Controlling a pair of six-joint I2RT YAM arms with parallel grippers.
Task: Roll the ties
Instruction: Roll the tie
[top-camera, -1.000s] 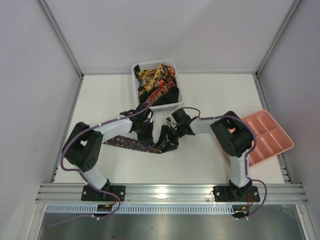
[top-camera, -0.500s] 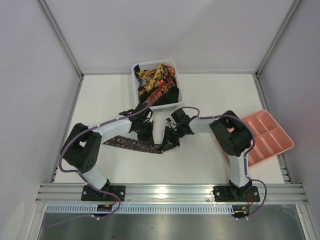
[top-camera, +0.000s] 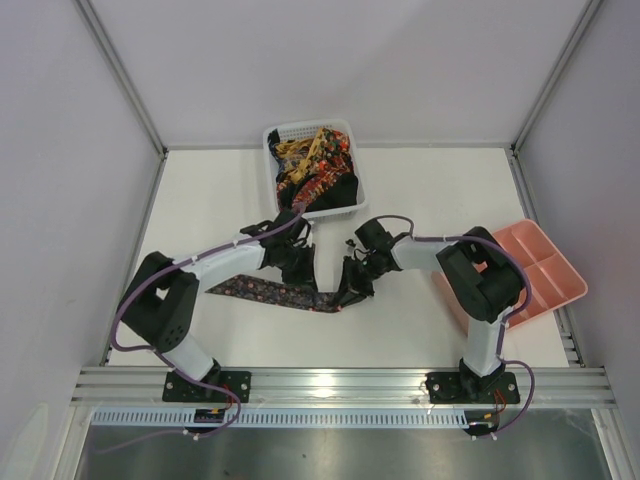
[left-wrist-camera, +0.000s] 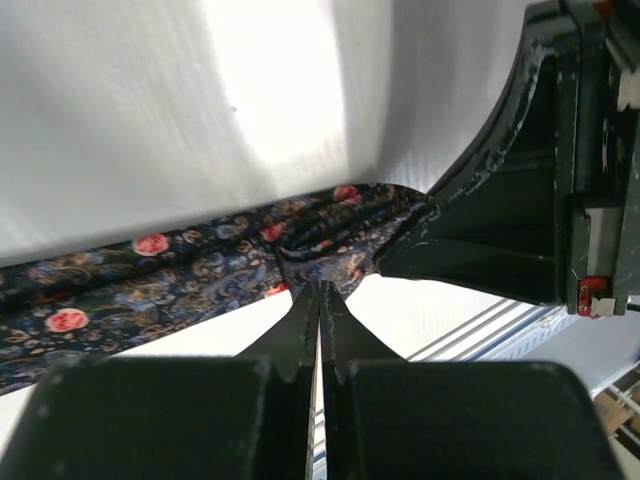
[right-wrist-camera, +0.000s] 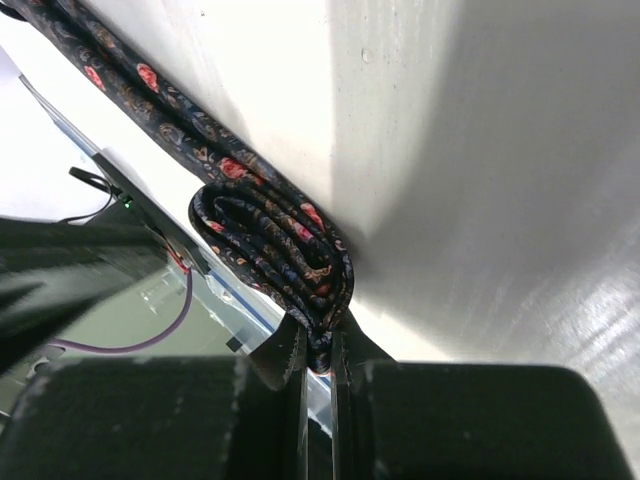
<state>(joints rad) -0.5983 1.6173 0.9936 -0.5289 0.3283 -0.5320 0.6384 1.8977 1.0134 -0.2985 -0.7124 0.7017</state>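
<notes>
- Two end effectors meet on one tie (top-camera: 262, 290) lying on the bench (top-camera: 420, 190). The right end effector (right-wrist-camera: 318, 345) is closed almost fully on the edge of the rolled end (right-wrist-camera: 272, 240), with cloth pinched between its fingers.
- The left end effector (left-wrist-camera: 318, 292) is closed, its tips raised a little above the tie just beside the roll. We cannot tell whether any cloth is caught between them.
- The unrolled length runs flat away from the left end effector, out toward that arm's own side, patterned face up.
- We judge the step in hand to be winding the roll along the strip. To do it well, we would turn the right end effector a little at a time and hold the coil tight and square to the strip. The left one would pin the flat cloth just ahead of the roll so it neither slides nor bunches.
- The risk we see is that the two end effectors sit nearly touching. A wide turn could knock them together or spring the coil loose.
- Beyond both end effectors, away from the arm bases, a basket (top-camera: 268, 150) holds more ties (top-camera: 315, 165). Its front wall is near the left wrist.
- A tray (top-camera: 550, 270) lies well to the outer side of the right end effector, apart from the work and partly hidden by that arm.
</notes>
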